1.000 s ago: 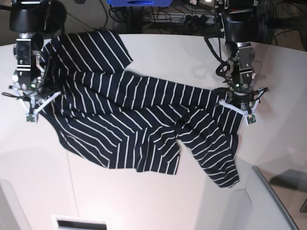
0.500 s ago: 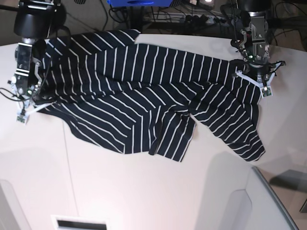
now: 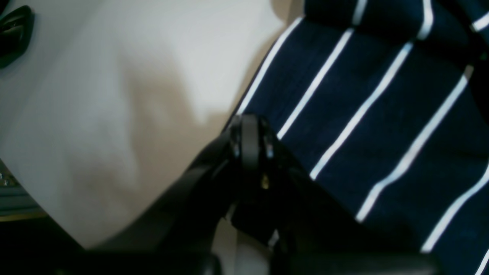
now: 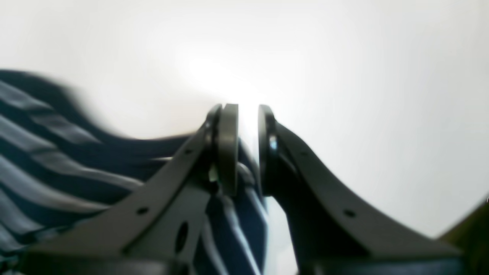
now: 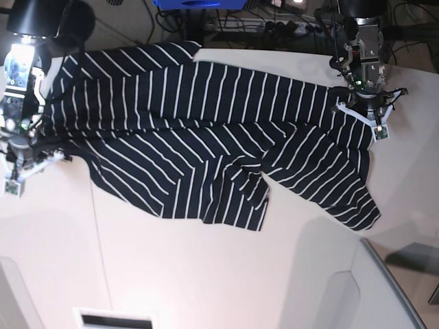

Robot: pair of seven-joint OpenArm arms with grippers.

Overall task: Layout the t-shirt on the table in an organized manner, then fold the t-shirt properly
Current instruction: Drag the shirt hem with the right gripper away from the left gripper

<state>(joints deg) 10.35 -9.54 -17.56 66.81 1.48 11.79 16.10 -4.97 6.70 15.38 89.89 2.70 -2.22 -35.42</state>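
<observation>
Nearest edge of base view: bare off-white smooth tabletop (image 5: 206, 274), thin seam line running front to back on left side, small dark slot at bottom edge.

Next back: dark navy cloth t-shirt with thin white stripes (image 5: 206, 137), spread across middle of tabletop, long axis running left-right across base view. Near hem uneven, rumpled flap hanging toward front centre (image 5: 236, 199), second lobe pointing to front-right corner (image 5: 350, 202). Stripes mostly diagonal on near part, closer to upright on far part. Not flat; folds and overlaps around centre.

Base-view left edge: right black gripper with white bracket (image 5: 24, 154), at t-shirt's left edge. In right wrist view, jaws narrowly parted with slim bright gap at tips, striped cloth bunched between finger bases (image 4: 237, 198); pinching t-shirt edge there. Cloth trailing off to left of that view, blurred.

Further back, base-view right: left black gripper with white bracket (image 5: 363, 113), at t-shirt's far right corner. In left wrist view, fingertips pressed fully together (image 3: 250, 141) at hem edge of striped cloth (image 3: 363, 114); clamped on t-shirt edge, cloth filling right side of view, tabletop (image 3: 114, 95) on left.

Farthest: t-shirt's far edge near curved back rim of tabletop, sleeve-like corner at top left-centre (image 5: 171, 51). Beyond rim, dark cables and blue object (image 5: 199, 3).
</observation>
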